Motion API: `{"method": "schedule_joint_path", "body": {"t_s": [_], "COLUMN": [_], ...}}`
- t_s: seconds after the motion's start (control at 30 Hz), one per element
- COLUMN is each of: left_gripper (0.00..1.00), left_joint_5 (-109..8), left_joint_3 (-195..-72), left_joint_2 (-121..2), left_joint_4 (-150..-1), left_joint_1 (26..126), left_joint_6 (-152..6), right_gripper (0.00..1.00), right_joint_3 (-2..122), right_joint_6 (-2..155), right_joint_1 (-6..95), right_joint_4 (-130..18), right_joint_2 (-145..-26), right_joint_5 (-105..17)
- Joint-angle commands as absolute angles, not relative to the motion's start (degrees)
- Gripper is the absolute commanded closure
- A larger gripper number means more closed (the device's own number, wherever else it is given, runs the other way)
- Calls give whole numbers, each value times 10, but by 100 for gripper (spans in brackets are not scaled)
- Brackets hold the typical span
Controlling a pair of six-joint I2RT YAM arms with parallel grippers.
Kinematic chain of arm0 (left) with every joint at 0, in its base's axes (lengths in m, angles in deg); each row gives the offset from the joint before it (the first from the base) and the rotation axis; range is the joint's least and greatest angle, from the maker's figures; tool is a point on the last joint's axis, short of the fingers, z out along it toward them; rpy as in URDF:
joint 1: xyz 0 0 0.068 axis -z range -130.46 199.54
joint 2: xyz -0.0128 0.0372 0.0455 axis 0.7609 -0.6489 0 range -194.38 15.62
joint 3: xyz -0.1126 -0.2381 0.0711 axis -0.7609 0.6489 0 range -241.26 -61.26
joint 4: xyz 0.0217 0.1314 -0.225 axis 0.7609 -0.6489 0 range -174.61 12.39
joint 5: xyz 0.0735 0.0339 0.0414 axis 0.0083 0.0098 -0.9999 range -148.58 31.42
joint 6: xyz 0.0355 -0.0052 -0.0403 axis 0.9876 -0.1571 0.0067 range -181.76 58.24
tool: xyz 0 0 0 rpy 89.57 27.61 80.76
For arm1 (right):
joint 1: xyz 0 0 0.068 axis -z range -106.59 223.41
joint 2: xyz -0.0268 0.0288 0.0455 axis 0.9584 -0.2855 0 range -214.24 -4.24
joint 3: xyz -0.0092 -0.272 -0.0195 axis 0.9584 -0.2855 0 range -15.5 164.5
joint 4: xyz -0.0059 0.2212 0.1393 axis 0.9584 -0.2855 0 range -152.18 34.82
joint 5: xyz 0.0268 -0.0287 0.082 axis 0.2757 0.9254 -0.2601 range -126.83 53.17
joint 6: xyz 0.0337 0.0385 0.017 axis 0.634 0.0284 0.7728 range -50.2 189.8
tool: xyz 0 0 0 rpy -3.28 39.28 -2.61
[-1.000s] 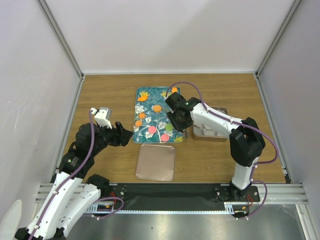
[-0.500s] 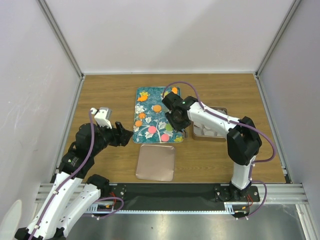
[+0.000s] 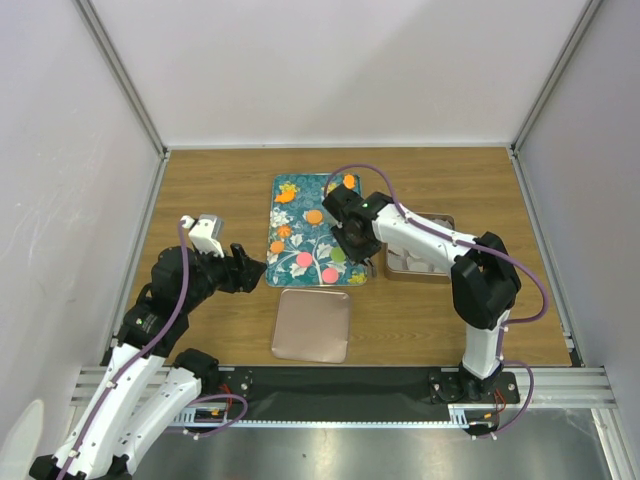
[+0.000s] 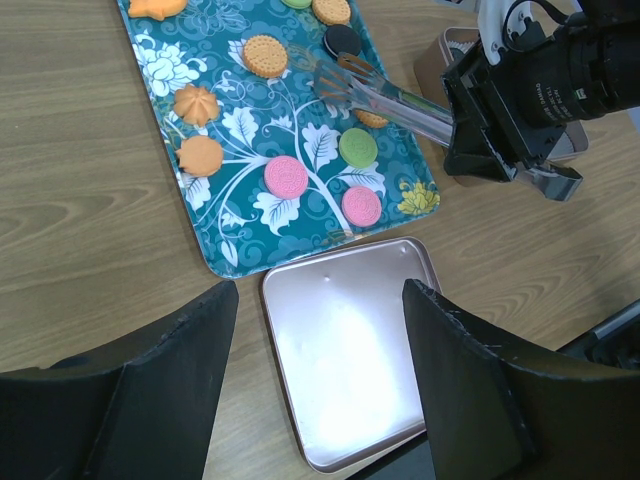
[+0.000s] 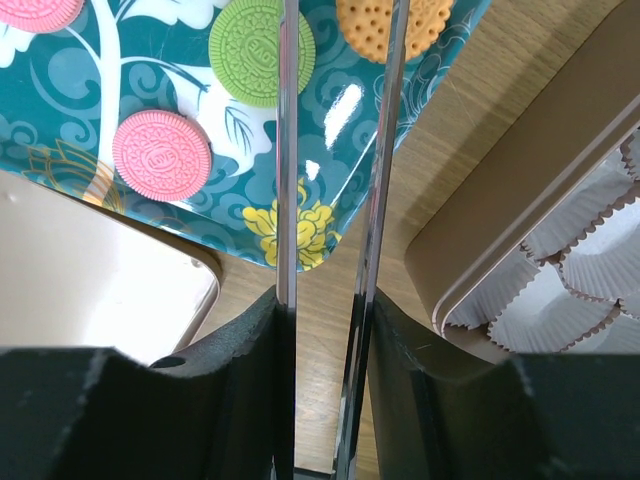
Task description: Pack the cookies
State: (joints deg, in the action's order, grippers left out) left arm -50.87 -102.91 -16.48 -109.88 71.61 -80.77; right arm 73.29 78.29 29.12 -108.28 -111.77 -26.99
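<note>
Teal floral tray (image 4: pixel 222 255), mid-table, carries the cookies (image 4: pixel 286 177): pink, green, orange & black discs lying flat, none touching. R gripper (image 5: pixel 325 320) is clamped on metal tongs (image 4: pixel 400 104). Tong blades stand a narrow gap apart, tips over the tray near the black & an orange disc, apparently empty. L gripper (image 4: pixel 320 370) is spread wide, holding nothing, near the rose-gold lid (image 4: pixel 350 350). Tin (image 5: pixel 520 190) w/ white paper cups (image 5: pixel 590 270) sits just beside the tray on its R side. Handling (judged): discs prob. light, stiff, brittle, apt to skid on the glossy tray; best pinched edge-to-edge across the diameter w/ a gentle squeeze. Writing: embossed stamp on disc faces, illegible; white lettering on the R arm's black wrist housing (image 4: pixel 590 75) too small to read; no brand visible.
</note>
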Motion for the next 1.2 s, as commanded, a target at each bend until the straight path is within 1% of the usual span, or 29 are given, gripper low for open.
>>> {"method": "schedule_joint_path", "body": {"t_s": [0.0, 0.3, 0.63, 0.93, 1.1, 1.17], "left_gripper": [27, 27, 27, 27, 27, 27], "left_joint_5": [-504, -504, -501, -493, -487, -487], "left_joint_3": [-1027, -1027, -1027, -1027, -1027, -1027], "left_joint_2": [-164, -163, -161, -167, -170, -168], "left_joint_4": [-1086, -1087, -1087, -1085, -1083, -1084], "left_joint_1": [720, 720, 720, 720, 722, 723], "left_joint_6": [-806, -806, -807, -806, -804, -804], "right_gripper": [68, 69, 69, 68, 67, 67], "right_joint_3": [765, 761, 694, 564, 509, 500], "right_joint_6": [777, 796, 825, 845, 841, 840], "right_joint_1": [289, 317, 365, 490, 543, 550], "right_joint_4": [-1091, -1082, -1080, -1081, -1072, -1067], "right_joint_2": [-1107, -1044, -938, -818, -792, -792], "right_joint_5": [-267, -259, -254, -255, -255, -251]}}
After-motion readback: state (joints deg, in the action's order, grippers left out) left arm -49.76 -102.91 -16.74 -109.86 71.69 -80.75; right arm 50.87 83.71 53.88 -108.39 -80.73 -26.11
